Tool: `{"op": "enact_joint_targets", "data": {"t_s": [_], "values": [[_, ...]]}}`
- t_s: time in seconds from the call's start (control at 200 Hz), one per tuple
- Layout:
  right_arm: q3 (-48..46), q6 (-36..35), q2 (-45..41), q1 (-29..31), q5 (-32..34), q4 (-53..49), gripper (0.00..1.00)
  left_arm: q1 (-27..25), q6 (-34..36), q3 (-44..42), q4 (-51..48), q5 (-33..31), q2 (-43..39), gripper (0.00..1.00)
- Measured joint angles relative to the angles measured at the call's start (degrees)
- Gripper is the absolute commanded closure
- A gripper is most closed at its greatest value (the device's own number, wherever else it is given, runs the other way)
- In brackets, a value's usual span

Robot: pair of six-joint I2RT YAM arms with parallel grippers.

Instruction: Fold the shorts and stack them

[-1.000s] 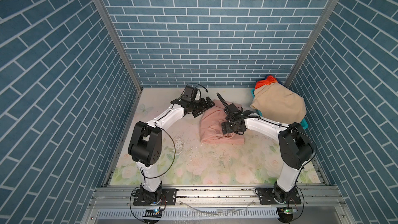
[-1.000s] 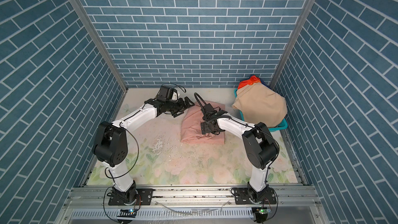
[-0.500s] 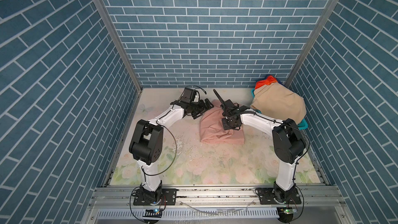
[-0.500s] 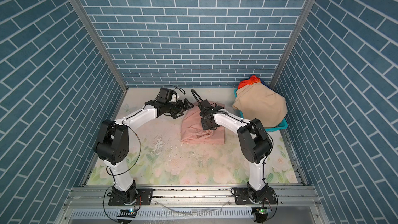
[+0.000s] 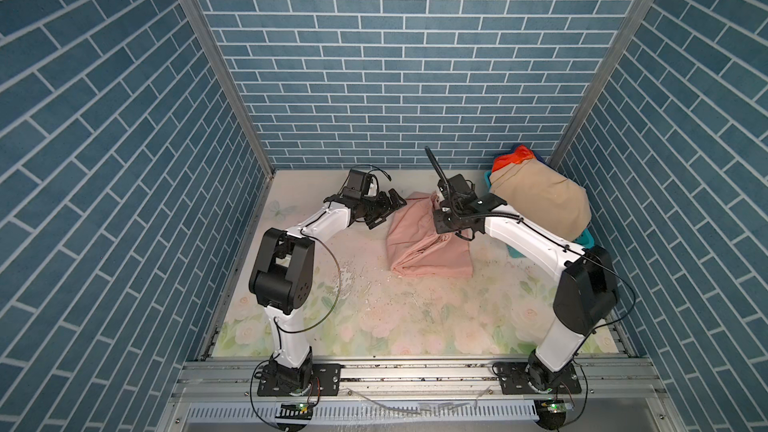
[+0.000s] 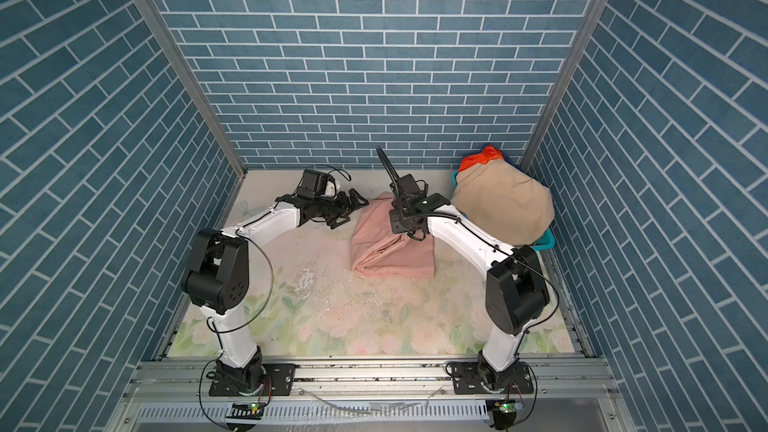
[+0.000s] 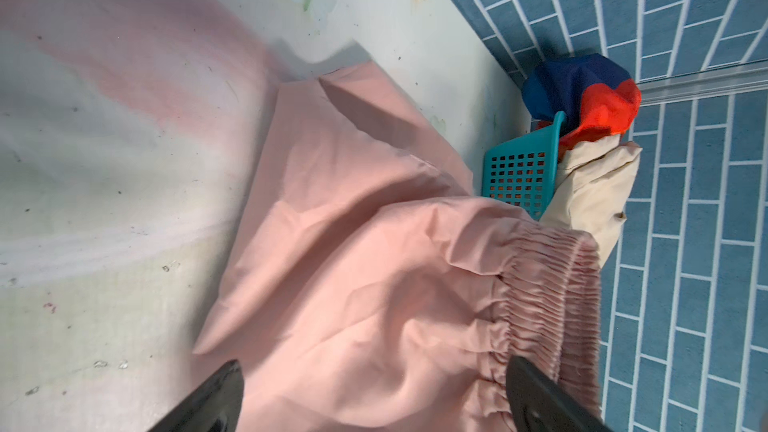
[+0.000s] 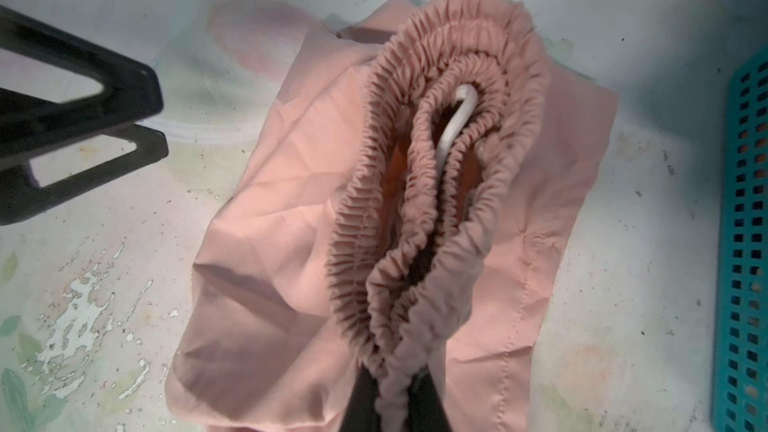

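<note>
Where both top views centre on the workspace, you find entry one: pink shorts (image 5: 428, 245) (image 6: 392, 253), lying partly folded on the floral table (image 5: 374, 309), a little toward 12 o'clock from its middle. The elastic waistband (image 8: 449, 126) is gathered into a bunched loop at the garment's 1 o'clock side. A white drawstring (image 8: 455, 118) shows inside the folds, and the legs spread flat toward 6 o'clock.

Entry two, your right gripper (image 5: 451, 234): jaws closed tight on the waistband of the pink shorts. In the right wrist view you see the ruched cloth pinched between the black fingers (image 8: 359, 405).

Entry three, your left gripper (image 5: 390, 213): jaws spread wide, nothing between them, hanging just beside the pink shorts at its 10 o'clock edge. Whether a fingertip touches the cloth you cannot tell.

Entry four, beige shorts (image 5: 540, 205): heaped over the basket (image 5: 585, 239), at 2 o'clock from the pink shorts.

Entry five, rainbow-striped shorts (image 5: 513, 157): only a red and blue bunch shows, at the basket's 12 o'clock end, partly under the beige shorts.

Entry six, the basket itself: teal, perforated, set in the table's 2 o'clock corner against the blue brick walls (image 5: 374, 76), near the pink shorts but apart from it.

Entry seven, the table: floral print, with a flaked patch at 7 o'clock from the pink shorts.
</note>
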Motion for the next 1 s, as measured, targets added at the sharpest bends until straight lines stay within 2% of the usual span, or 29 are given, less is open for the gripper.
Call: {"op": "enact_joint_targets", "data": {"t_s": [0.095,0.205,0.505,0.62,0.745,0.91,1.0], "values": [[-8.1,0.0,-0.1,-5.2,-4.1,5.0,1.0,-0.4,-0.7,0.8,1.0,-0.5,2.3,0.0],[-13.8,0.0,4.0,-9.8,-8.7,9.2,1.0,-1.5,-2.3,2.4,3.1,-0.5,5.7,0.0],[-13.5,0.0,5.7,-9.7,-13.3,14.0,1.0,-4.5,-3.4,7.1,4.5,1.2,10.1,0.0],[-10.1,0.0,5.7,-9.4,-14.3,13.3,1.0,-3.7,-2.6,8.1,4.3,1.2,10.2,0.01],[-1.8,0.0,5.7,-7.4,-14.6,11.3,1.0,-1.8,-2.3,7.3,4.3,1.2,10.1,0.0],[11.8,-0.9,5.9,-1.8,-16.7,10.2,1.0,1.7,-2.6,1.1,5.5,1.2,7.5,0.0],[13.7,-1.3,5.2,0.0,-19.2,12.1,1.0,4.0,-2.6,-1.5,5.5,1.2,5.6,0.0]]}}
